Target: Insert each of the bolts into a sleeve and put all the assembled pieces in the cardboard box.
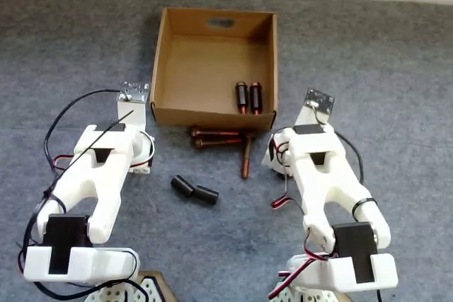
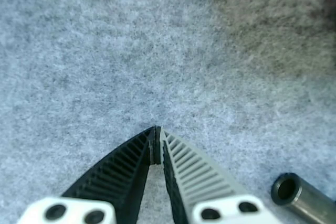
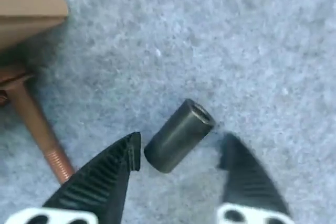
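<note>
Left tool (image 2: 156, 132): its ribbed fingers are meeting at the tips and gripping nothing as it is hanging low over the grey felt-covered tabletop (image 1: 396, 68).
Left-side risk: as I judge it, a tool coming down closed like this would be nudging a round sleeve into a roll rather than catching it.
Sleeve by left tool: a short black tubular metal sleeve (image 2: 302, 199) is lying just beside the fingers, outside them, with its bore open.
Sleeve pair: between the arms, one black sleeve (image 1: 182, 186) is lying almost end to end with a second sleeve (image 1: 206, 194).
Bolts: two copper-coloured threaded bolts (image 1: 212, 132) (image 1: 216, 142) are lying along the box's front wall, and a third bolt (image 1: 246, 157) is pointing away from it.
Box: the brown open-topped cardboard box (image 1: 161, 61) is holding two assembled pieces (image 1: 241, 97) (image 1: 255, 97) side by side.
Right-side risk: the sleeve here is sitting askew to the fingers, so closing could be twisting it or squirting it out, and the third bolt (image 3: 37, 124) nearby could be getting knocked.
Right tool (image 3: 181, 148): it is gaping wide and holding nothing, with a third black sleeve (image 3: 178, 142) lying on the tabletop between its fingers, nearer one tip.
</note>
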Motion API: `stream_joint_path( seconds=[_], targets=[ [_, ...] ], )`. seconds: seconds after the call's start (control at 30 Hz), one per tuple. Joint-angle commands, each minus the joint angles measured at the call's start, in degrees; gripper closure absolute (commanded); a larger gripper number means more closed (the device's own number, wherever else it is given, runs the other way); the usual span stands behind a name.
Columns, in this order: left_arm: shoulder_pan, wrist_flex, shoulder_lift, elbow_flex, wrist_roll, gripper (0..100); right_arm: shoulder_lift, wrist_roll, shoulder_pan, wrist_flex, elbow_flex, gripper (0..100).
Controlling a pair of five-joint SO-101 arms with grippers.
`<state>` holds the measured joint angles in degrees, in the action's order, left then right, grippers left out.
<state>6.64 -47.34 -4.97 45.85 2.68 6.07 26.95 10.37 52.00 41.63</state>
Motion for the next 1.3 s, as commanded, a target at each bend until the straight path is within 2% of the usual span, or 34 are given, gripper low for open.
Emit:
stream_joint_path(
  seconds=[0.0,0.23,0.37,0.5,0.73,1.07,1.27],
  targets=[
    [-1.01,0.62,0.04,-0.13,0.18,97,-0.13,0.26,0.48,0.31,-2.24,90.2],
    [-1.01,0.62,0.04,-0.13,0.18,97,-0.13,-0.44,0.48,0.31,-2.15,90.7],
    [-1.01,0.62,0.04,-0.13,0.18,97,-0.04,-7.21,0.48,0.57,-2.07,91.6],
    [-1.01,0.62,0.04,-0.13,0.18,97,-0.04,-13.45,0.48,2.33,-1.71,99.5],
    [-1.01,0.62,0.04,-0.13,0.18,97,-0.04,-20.22,0.22,8.22,-1.63,99.0],
    [-1.01,0.70,0.04,-0.13,0.18,97,0.13,-33.67,-10.42,11.56,-0.31,99.0],
    [-1.01,0.70,0.04,-0.22,0.18,97,10.51,-40.18,-11.30,11.12,10.51,99.0]
  ],
)
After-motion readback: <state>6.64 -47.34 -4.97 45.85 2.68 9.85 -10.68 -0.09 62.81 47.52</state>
